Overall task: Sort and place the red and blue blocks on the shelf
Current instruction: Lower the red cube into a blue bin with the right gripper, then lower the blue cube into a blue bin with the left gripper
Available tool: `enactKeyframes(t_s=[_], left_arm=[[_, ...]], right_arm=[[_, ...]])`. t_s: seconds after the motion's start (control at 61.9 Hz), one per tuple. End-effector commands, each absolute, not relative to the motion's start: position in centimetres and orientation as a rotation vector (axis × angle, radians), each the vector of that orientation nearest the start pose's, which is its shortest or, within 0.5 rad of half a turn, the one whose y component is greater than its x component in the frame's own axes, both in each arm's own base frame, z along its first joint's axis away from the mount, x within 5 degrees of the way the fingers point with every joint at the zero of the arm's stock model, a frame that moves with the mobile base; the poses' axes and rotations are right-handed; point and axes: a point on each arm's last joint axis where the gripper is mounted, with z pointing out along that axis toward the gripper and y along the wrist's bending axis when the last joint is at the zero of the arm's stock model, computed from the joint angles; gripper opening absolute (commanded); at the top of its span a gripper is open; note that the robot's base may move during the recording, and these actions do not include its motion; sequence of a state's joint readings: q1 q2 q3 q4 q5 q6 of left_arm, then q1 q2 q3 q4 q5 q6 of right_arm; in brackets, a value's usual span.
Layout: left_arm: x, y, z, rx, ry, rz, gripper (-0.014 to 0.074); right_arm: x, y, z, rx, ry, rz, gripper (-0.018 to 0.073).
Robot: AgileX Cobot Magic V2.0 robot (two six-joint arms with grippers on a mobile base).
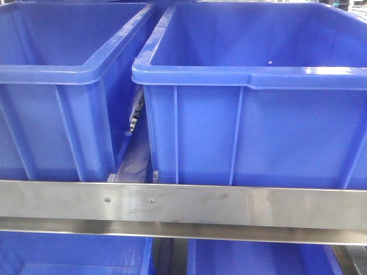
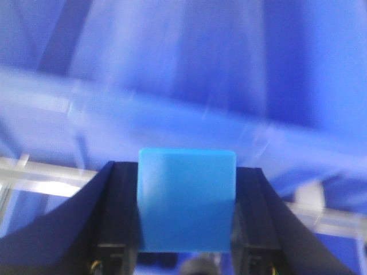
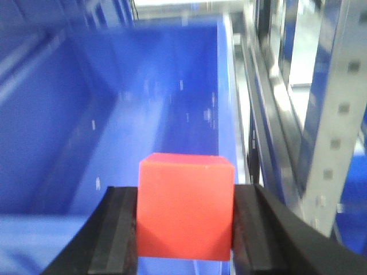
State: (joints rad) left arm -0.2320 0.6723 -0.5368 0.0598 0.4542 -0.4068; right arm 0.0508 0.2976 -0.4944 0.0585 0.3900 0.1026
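Red block (image 3: 185, 209) clamped in right hand (image 3: 186, 226); blue block (image 2: 187, 197) likewise in left hand (image 2: 187, 229), blurred. Probably light, rigid; grip opposite flat faces.

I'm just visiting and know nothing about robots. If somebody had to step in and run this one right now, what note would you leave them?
Left gripper: shut on the blue block; blurred blue plastic and a metal shelf rail show behind it.
Right gripper: shut on the red block, facing into a blue bin.
Shelf: two blue bins stand side by side on it. The front view shows no arm and no block.
Done: both blocks are picked up, one per gripper.
Left: set each block down in its place. The pictures do not show which bin takes which colour.
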Motion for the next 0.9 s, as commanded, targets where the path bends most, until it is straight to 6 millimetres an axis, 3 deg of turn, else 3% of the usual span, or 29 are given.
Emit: enactKeyframes(t_s=[0.0, 0.323, 0.63, 0.888], left_arm=[[13.7, -3.1, 31.5, -0.148, 1.929, -0.389, 0.0124], [14.8, -3.3, 33.3, -0.137, 1.872, -0.397, 0.0124], [19.5, -4.4, 34.6, -0.133, 1.91, -0.385, 0.0124], [23.5, -5.3, 34.8, -0.123, 1.934, -0.372, 0.0124]], right_arm=[[7.1, 0.4, 34.3, 0.069, 1.556, 0.16, 0.0049], [10.8, 0.9, 35.2, 0.036, 1.618, 0.172, 0.0049], [16.3, 2.9, 37.1, -0.058, 1.662, 0.219, 0.0049], [20.2, 3.5, 36.8, -0.054, 1.673, 0.215, 0.0049]])
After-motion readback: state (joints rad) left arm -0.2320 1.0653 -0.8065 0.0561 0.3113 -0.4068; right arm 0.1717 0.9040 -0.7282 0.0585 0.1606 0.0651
